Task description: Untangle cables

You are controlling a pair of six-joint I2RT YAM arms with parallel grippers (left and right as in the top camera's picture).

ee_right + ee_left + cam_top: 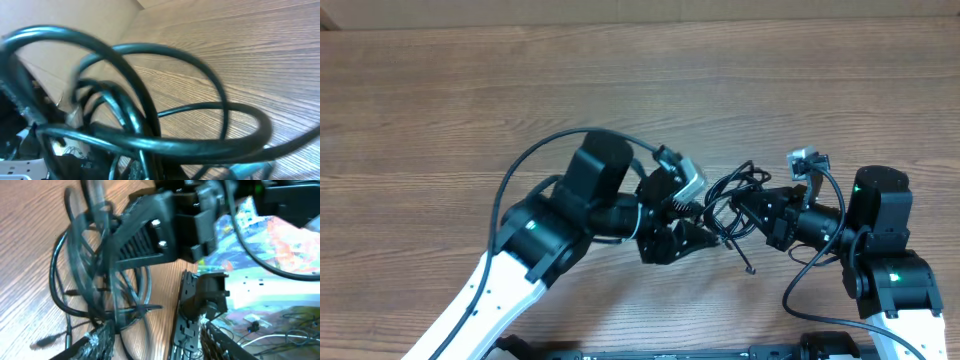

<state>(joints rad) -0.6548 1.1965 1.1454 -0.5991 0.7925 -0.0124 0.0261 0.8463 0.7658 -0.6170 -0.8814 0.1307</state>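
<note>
Bimanual untangling, separation step. The cables [730,192], thin black cords knotted into one loose bundle, hang in the air above the wooden table [620,90], between the two grippers, which face each other from left and right.

The left gripper [713,238] reaches in from the left, with its tip at the near-left edge of the bundle. The left wrist view shows its fingers [97,341] partly apart, with one loop strand crossing the gap and nothing pinched between them.

The right gripper [750,208] enters from the right and is buried in the loops. A ribbed finger [142,242] of it stands among the strands in the left wrist view. Its jaws are closed on a cord, though the right wrist view is filled by blurred loops close to the lens, and its own fingers are hidden.

One plug end [751,271] trails out of the bundle toward the near edge, free of both grippers.

Judged stage: early, since the loops interlock and no cord lies apart. The next move calls for the left gripper to close on a single strand at the bundle's left side. The two arms should then draw apart, left and right, so that the loops slide open rather than tighten. The free plug end is the likely one to feed back through.
</note>
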